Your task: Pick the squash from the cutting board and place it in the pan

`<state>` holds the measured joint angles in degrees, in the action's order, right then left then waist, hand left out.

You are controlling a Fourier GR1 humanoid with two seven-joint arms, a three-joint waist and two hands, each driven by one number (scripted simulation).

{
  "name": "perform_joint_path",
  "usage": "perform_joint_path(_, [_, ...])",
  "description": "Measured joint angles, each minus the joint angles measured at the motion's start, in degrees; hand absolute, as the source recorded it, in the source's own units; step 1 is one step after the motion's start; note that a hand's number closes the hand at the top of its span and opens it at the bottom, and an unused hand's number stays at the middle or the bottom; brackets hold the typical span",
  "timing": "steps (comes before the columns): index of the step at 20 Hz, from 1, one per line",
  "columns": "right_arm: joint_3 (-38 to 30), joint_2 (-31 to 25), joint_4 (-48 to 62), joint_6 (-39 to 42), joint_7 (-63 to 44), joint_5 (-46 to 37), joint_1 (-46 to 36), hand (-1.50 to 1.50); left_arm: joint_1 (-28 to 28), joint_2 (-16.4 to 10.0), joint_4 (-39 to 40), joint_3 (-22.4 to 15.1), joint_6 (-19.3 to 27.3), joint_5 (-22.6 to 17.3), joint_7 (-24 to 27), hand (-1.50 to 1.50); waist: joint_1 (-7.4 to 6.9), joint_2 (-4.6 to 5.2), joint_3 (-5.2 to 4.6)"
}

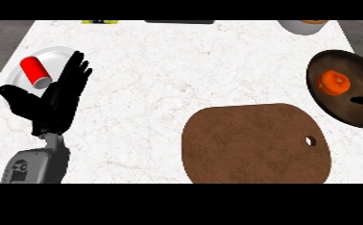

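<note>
The orange squash (335, 82) lies inside the dark round pan (333, 61) at the right edge of the head view. Nothing lies on the brown cutting board (255, 144), which sits at the lower right with a small hole near its right side. A small black tip (356, 99) pokes in from the right edge over the pan, just below the squash; it looks like part of my right hand, and the rest is out of view. My left hand (55, 99) rests open at the left, fingers pointing up, holding nothing.
A white plate (56, 54) with a red can (35, 71) on it sits at the far left, partly behind my left hand. A pale bowl (305, 26) shows at the top right. A dark flat object (179, 21) lies along the counter's far edge.
</note>
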<state>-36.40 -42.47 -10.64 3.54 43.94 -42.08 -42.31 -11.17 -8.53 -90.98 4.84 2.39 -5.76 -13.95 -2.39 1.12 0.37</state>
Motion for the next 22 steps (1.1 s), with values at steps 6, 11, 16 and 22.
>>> perform_joint_path(6, [-6.35,-6.97,3.58,13.64,2.55,6.79,2.07,-1.5,0.35,-0.04,-0.39,0.41,0.17,-0.12,0.16,0.0,0.51,0.02,0.08])
perform_joint_path(11, [-9.27,-11.94,4.98,21.17,1.77,10.31,5.03,-1.5,0.67,-0.33,-0.34,1.03,0.23,-0.16,0.6,0.0,1.17,0.0,0.19])
perform_joint_path(16, [-9.82,-14.39,4.41,25.03,1.57,11.74,8.9,-1.5,1.36,-0.19,-0.31,1.15,0.32,-0.21,0.66,0.0,1.82,-0.2,0.29])
perform_joint_path(22, [-10.04,-14.77,2.5,25.36,2.02,13.19,12.03,-1.5,1.24,-0.63,0.26,1.72,0.12,-0.27,1.19,0.0,1.78,-0.21,0.32])
